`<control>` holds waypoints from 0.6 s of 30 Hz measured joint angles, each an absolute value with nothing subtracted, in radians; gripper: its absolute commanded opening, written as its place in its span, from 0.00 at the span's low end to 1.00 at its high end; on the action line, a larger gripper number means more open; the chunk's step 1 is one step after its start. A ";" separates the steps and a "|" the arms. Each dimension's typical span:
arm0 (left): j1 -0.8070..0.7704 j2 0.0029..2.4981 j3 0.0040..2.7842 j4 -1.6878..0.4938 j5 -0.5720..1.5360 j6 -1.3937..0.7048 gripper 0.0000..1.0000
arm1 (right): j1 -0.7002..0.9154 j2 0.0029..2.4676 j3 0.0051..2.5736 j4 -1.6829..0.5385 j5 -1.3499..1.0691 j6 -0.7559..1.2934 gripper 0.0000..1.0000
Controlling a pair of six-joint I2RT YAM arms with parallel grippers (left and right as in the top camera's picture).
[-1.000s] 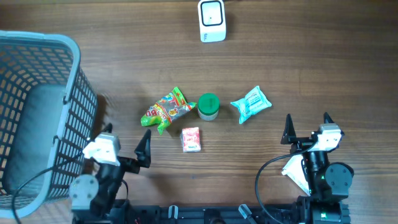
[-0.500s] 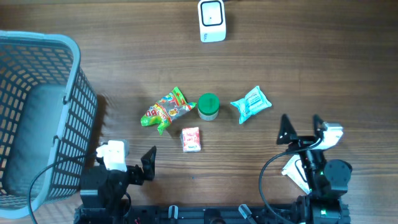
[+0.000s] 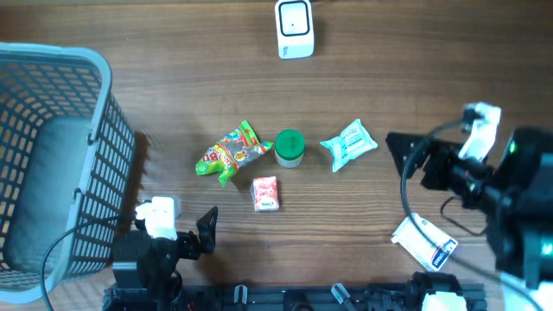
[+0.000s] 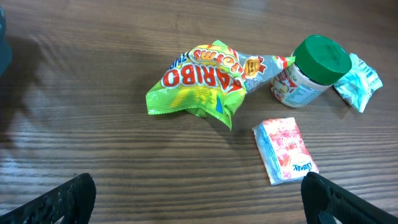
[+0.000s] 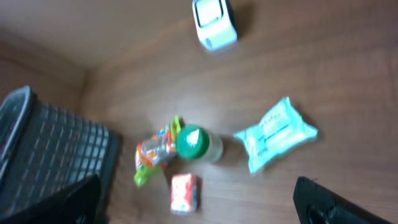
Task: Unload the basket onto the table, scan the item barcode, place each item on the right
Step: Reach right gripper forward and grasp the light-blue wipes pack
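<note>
- While both arms sit at the near edge, neither grips anything: left hand [image 4: 199, 198] is low over the tabletop [image 3: 432, 69], fingers spread wide apart, nothing btwn them.
- Over the right side, right hand [image 5: 199, 200] sits high above the wood, fingers also wide apart & empty. Its wrist view is blurred.
- Nearest item is the white packet at the right, then the pink packet [image 4: 283, 149], lying flat just ahead of the left arm, clear of the others.
- Next row back, L to R:
  - Haribo bag [image 4: 196, 78], crumpled, with its right end touching the jar.
  - green-lidded jar [image 4: 310, 71], upright.
  - teal packet [image 4: 359, 81], near the jar's right w/ a small gap in the overhead view.
- At the left edge, the basket [image 3: 117, 164] stands w/ its mesh wall apart from the bag.
- Farthest back, the scanner [image 3: 295, 28] is white, at the far edge, well apart from the row & roughly in line w/ the jar.
- Can't tell which item is the one to scan. All five lie on the tabletop, none held.
</note>
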State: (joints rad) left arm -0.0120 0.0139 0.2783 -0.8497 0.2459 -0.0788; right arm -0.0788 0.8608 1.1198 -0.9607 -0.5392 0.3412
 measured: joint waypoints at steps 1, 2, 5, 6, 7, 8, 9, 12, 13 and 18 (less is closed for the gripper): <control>-0.012 0.014 0.278 -0.850 0.246 -0.079 1.00 | -0.079 0.908 1.153 -0.996 -0.558 0.337 1.00; -0.012 0.014 0.278 -0.850 0.246 -0.079 1.00 | -0.079 0.939 1.163 -1.020 -0.570 0.334 1.00; -0.012 0.014 0.278 -0.849 0.246 -0.079 1.00 | -0.079 1.034 1.164 -1.007 -0.590 0.363 0.94; -0.012 0.014 0.278 -0.850 0.246 -0.079 1.00 | -0.079 1.078 1.164 -1.003 -0.594 0.377 0.91; -0.012 0.014 0.278 -0.850 0.246 -0.079 1.00 | -0.077 1.124 1.164 -1.004 -0.590 0.390 0.92; -0.012 0.014 0.278 -0.849 0.246 -0.079 1.00 | -0.067 1.175 1.166 -1.008 -0.570 0.416 0.93; -0.012 0.014 0.278 -0.850 0.246 -0.079 1.00 | -0.047 1.245 1.168 -1.009 -0.530 0.466 0.96; -0.012 0.014 0.278 -0.849 0.246 -0.079 1.00 | 0.023 1.445 1.168 -0.954 -0.458 0.634 0.97; -0.012 0.014 0.278 -0.849 0.246 -0.079 1.00 | 0.037 1.482 1.168 -0.935 -0.448 0.667 0.96; -0.012 0.014 0.279 -0.849 0.246 -0.079 1.00 | 0.109 1.730 1.168 -0.801 -0.418 0.929 0.85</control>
State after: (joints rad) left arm -0.0120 0.0139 0.2787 -0.8494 0.2459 -0.0788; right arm 0.1089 1.7298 1.1679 -0.8009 -0.4179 0.9287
